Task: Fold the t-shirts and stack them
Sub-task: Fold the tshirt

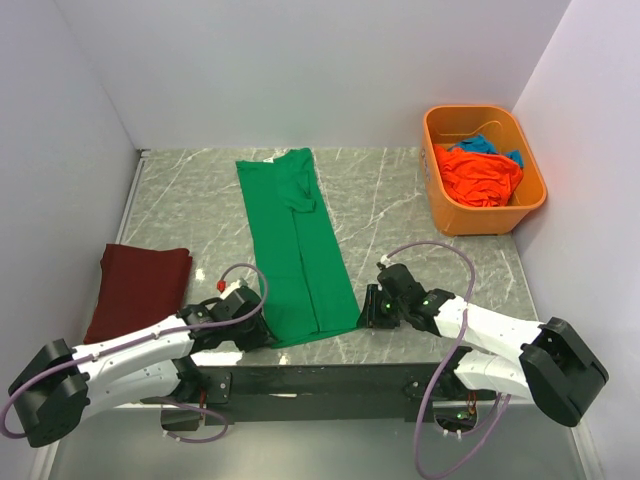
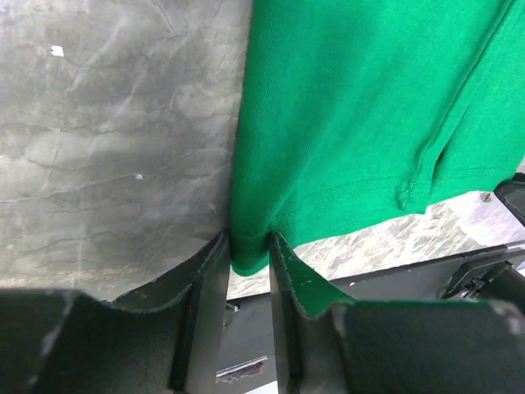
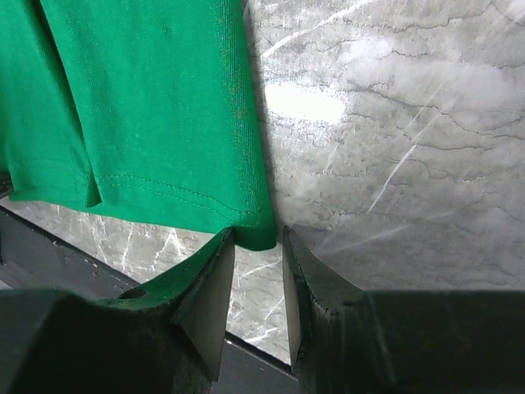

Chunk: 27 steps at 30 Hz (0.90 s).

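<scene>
The green t-shirt (image 1: 295,240) lies folded into a long narrow strip running from the back of the table to its front edge. My left gripper (image 1: 262,335) is at the strip's near left corner. In the left wrist view that green corner (image 2: 250,254) fills the gap and touches both fingers of the left gripper (image 2: 248,246). My right gripper (image 1: 365,312) is at the near right corner. In the right wrist view the right gripper (image 3: 258,238) stands open: the green hem corner (image 3: 256,234) touches the left finger and stays clear of the right one. A folded maroon t-shirt (image 1: 140,290) rests at the left.
An orange plastic tub (image 1: 480,222) stands at the back right, holding a crumpled orange t-shirt (image 1: 480,175) and a blue one (image 1: 487,145). White walls close in the table on three sides. A dark base rail (image 1: 320,378) runs along the near edge.
</scene>
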Each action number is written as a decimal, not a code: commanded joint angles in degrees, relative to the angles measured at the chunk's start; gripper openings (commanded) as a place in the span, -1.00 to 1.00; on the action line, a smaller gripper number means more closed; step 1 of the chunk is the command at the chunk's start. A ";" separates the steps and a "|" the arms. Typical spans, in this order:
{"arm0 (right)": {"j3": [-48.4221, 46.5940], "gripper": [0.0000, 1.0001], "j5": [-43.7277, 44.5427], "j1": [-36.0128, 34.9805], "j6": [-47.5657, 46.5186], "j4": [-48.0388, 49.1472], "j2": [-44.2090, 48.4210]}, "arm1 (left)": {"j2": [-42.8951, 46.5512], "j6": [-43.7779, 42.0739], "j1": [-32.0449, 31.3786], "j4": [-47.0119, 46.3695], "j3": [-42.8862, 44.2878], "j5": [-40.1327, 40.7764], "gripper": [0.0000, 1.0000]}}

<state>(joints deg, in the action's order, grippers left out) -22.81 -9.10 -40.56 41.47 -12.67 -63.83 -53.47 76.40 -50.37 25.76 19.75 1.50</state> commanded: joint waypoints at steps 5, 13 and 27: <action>1.01 -0.28 1.10 0.13 1.06 2.03 1.17 | -1.28 1.47 0.01 -0.80 -1.91 -0.44 -0.48; 0.75 -0.75 1.54 0.21 0.80 3.26 1.78 | -2.51 -0.28 -0.08 -0.71 -0.42 -1.06 -0.99; 4.70 -1.00 7.25 -11.64 8.18 -3.85 14.52 | 3.63 2.25 -7.90 8.06 -1.38 -1.67 -0.99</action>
<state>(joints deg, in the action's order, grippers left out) -18.72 -4.91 -50.02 46.72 -13.87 -52.18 -52.53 77.30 -56.36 26.94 19.11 -0.21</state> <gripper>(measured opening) 0.010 0.023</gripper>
